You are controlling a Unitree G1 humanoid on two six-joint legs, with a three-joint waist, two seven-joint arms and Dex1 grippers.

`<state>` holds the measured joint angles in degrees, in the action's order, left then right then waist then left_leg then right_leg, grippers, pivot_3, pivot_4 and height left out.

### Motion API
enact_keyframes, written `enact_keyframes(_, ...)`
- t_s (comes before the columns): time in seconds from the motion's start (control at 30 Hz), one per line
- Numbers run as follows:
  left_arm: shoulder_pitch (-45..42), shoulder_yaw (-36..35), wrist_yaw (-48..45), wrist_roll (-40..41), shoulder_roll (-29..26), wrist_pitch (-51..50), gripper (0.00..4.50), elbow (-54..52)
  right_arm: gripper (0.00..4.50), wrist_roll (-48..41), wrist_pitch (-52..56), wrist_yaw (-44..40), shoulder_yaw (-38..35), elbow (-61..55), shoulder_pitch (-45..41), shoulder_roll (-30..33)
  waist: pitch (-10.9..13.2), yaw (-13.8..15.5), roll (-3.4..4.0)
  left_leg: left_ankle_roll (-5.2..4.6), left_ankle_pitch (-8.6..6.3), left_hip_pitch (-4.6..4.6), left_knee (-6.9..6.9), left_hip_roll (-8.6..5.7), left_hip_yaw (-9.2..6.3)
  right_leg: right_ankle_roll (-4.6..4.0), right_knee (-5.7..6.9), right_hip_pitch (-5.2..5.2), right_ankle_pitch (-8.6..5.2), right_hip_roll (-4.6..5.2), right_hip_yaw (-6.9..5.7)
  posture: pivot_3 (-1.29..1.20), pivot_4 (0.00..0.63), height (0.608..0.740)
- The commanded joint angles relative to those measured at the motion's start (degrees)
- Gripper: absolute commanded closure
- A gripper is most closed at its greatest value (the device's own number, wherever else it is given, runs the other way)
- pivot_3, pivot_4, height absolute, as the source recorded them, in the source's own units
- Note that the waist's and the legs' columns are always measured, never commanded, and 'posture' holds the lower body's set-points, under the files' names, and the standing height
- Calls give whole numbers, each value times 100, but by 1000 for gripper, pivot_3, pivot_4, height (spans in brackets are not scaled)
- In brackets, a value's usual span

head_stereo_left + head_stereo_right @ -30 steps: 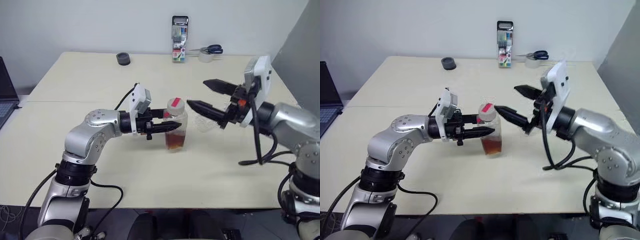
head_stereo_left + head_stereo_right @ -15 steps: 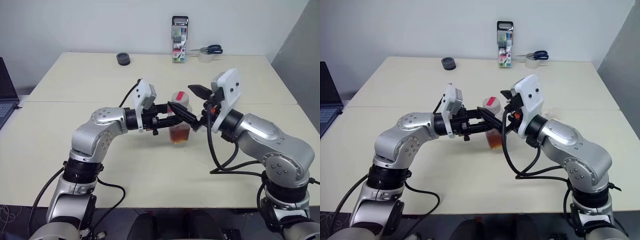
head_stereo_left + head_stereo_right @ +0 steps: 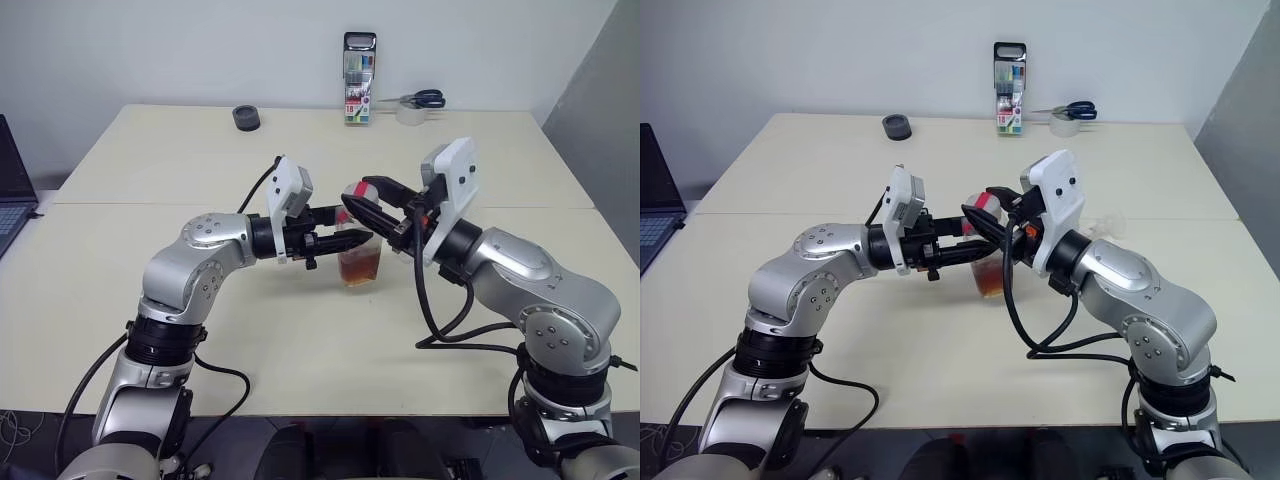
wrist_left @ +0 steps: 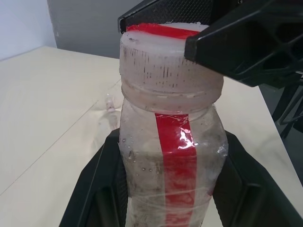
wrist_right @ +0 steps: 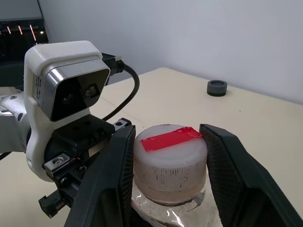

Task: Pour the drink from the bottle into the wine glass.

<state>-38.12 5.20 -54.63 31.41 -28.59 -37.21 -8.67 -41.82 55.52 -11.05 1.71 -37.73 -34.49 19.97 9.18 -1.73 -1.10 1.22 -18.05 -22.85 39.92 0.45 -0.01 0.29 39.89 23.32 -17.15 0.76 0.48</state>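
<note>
Since the earlier frame: right pincer (image 3: 362, 200) swung in from the right, fingers narrowed, now straddling the cap (image 5: 170, 161).

Head views: left pincer (image 3: 345, 238) clamped on the bottle (image 3: 361, 262), held near the middle of the tabletop (image 3: 120, 270); drink (image 3: 360, 270) amber in the lower part. Wine glass (image 3: 1108, 226) just behind the right forearm, mostly hidden.

Left wrist view: red label strip (image 4: 176, 165) facing the camera, black fingers (image 4: 102, 189) pressed on both sides of the body.

Right wrist view: red band across the cap top, fingers (image 5: 111, 179) closed against both sides of the cap.
</note>
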Motion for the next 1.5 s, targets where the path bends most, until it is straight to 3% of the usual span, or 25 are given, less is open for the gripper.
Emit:
enact_keyframes(0.03,-59,-58,-230,270,-69,-42,2505,-465,2680,-76,-160,-492,-155,47,-169,311,0,0,0,0,0,0,0,0,0,0,0,0,0,0,0,0,150,740)
enact_keyframes(0.23,-35,55,-1095,758,-441,-193,2505,-991,2680,-358,-604,-2716,-250,1238,-865,1419,2,-6,2,-15,-8,2,-2,0,0,0,-3,-1,0,-2,-1,0,150,740)
enact_keyframes(0.4,-150,127,-1435,637,-607,23,2505,-817,2680,-22,-997,-3418,-81,1912,-1202,1815,2,2,1,-17,-9,3,0,1,-1,0,-3,-2,0,-3,-1,0,150,740)
enact_keyframes(0.47,-198,109,-1419,509,-640,124,2505,-643,1932,-185,-852,-3427,-280,1916,-1139,1947,2,8,1,-17,-9,-1,1,0,-1,0,-4,-2,0,-3,-1,0,150,740)
enact_keyframes(0.63,-107,-55,-952,171,-597,298,2505,-199,413,-866,-156,-2744,-1125,799,-195,2285,3,80,-2,-15,-8,-8,2,1,-7,0,-17,-4,0,1,-9,0,150,740)
enact_keyframes(0.83,-52,-92,-542,34,-354,341,2505,-66,413,-1320,132,-1484,-1276,-141,279,1806,4,9,1,-15,-8,-3,0,2,-1,0,-2,0,0,1,-1,0,150,740)
enact_keyframes(1.07,-149,-16,-431,-20,-173,359,2505,-16,413,-853,-92,-526,-686,-169,-23,919,4,1,1,-10,-5,2,2,2,0,0,5,-1,0,-3,2,0,150,740)
enact_keyframes(1.23,-224,-9,-463,-27,-140,349,2505,-22,413,-606,-221,-334,-381,-54,-189,542,4,7,1,0,0,-2,3,1,-1,0,0,-1,0,-3,1,0,150,740)
enact_keyframes(1.5,-281,-19,-503,-20,-147,337,2505,19,413,-404,-336,-533,-114,-34,-156,511,4,7,1,-1,0,0,3,1,0,0,1,-1,0,-3,2,0,150,740)
